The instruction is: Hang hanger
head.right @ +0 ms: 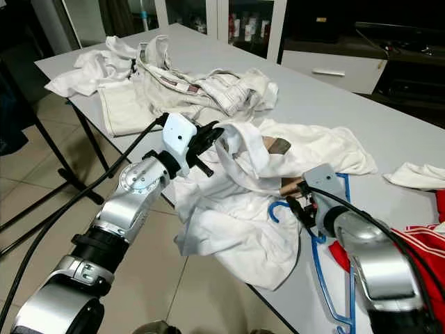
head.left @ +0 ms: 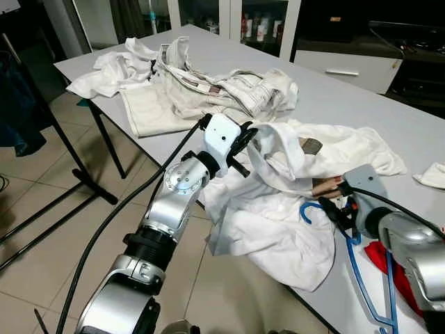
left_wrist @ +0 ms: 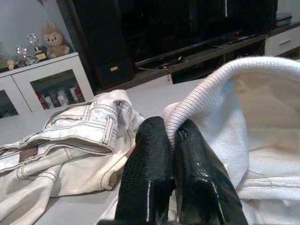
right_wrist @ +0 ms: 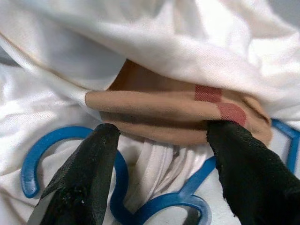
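The blue hanger (head.left: 361, 278) lies flat on the grey table (head.left: 361, 111), its hook (right_wrist: 42, 154) curling onto the white shirt (head.left: 278, 236) and its long axis running back toward the robot along the right arm. The right gripper (right_wrist: 164, 173) is much the nearer, hovering just above the hook with fingers spread wide. The left gripper (left_wrist: 171, 140) is pinched together on the shirt's ribbed collar (left_wrist: 211, 89), holding it raised.

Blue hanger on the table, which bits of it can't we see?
- Blue hanger: part of one shoulder is tucked under a brown cloth; the right eye view's bottom edge cuts off its lower end.
- Right end effector: open around the brown cloth, contact unclear.
- Left end effector: pinches the shirt's ribbed collar.
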### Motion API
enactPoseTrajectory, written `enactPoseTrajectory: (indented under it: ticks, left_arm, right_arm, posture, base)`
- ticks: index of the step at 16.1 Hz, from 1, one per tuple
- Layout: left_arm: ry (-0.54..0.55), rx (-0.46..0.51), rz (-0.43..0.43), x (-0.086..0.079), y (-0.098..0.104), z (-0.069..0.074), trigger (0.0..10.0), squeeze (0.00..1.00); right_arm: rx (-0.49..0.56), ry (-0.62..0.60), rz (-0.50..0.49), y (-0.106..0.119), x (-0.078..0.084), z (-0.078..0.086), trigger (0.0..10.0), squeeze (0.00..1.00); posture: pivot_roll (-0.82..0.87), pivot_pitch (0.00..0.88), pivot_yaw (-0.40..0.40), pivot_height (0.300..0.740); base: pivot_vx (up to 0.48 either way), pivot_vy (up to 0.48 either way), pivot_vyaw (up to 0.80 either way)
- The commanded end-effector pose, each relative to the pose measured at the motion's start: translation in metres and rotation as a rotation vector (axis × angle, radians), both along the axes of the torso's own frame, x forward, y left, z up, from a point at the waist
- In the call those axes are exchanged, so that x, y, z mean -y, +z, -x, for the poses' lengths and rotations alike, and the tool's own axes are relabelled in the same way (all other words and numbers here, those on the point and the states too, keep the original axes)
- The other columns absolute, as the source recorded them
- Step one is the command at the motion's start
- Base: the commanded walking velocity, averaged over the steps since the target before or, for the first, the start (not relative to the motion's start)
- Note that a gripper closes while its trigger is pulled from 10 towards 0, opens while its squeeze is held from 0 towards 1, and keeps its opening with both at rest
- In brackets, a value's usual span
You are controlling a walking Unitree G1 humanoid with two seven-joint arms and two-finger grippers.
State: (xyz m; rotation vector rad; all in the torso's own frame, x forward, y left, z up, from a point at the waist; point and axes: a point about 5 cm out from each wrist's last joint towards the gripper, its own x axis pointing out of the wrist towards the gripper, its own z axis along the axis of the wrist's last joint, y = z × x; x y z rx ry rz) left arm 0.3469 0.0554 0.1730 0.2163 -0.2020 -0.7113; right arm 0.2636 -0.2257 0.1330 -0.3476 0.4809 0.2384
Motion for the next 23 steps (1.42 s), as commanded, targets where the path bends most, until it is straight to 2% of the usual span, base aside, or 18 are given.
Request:
enactPoseTrajectory:
  ticks: [1, 4, 9, 15, 18, 23]
  left_arm:
    - [0.002, 0.02, -0.011, 0.0, 0.005, -0.002, 10.0, 0.0]
    - [0.0, 0.015, -0.014, 0.0, 0.004, -0.002, 10.0, 0.0]
    - [-0.01, 0.016, -0.011, 0.003, 0.005, -0.002, 10.0, 0.0]
    - [-0.012, 0.016, -0.015, 0.003, 0.005, -0.002, 10.0, 0.0]
    - [-0.013, 0.016, -0.015, 0.003, 0.005, -0.002, 10.0, 0.0]
    - [-0.016, 0.017, -0.012, 0.005, 0.005, -0.003, 10.0, 0.0]
  right_arm:
    - [0.019, -0.017, 0.01, 0.007, 0.005, 0.002, 10.0, 0.0]
    - [-0.013, -0.053, 0.013, 0.003, 0.014, 0.015, 10.0, 0.0]
    - [-0.024, -0.125, -0.032, 0.001, 0.016, 0.028, 10.0, 0.0]
    - [-0.075, -0.121, -0.095, -0.008, 0.003, 0.032, 10.0, 0.0]
    - [-0.095, -0.117, -0.103, -0.01, 0.002, 0.033, 10.0, 0.0]
    - [-0.19, -0.129, -0.135, -0.028, 0.001, 0.036, 10.0, 0.0]
  posture:
    - [-0.03, 0.0, 0.047, 0.723]
    - [-0.04, 0.0, 0.052, 0.723]
    - [-0.06, 0.0, 0.053, 0.723]
    - [-0.05, 0.0, 0.054, 0.723]
    - [-0.05, 0.0, 0.054, 0.723]
    - [-0.05, 0.0, 0.051, 0.723]
  base:
    - [0.0, 0.0, 0.0]
    - [0.0, 0.0, 0.0]
    - [0.0, 0.0, 0.0]
    - [0.0, 0.0, 0.0]
    - [0.0, 0.0, 0.0]
    - [0.0, 0.0, 0.0]
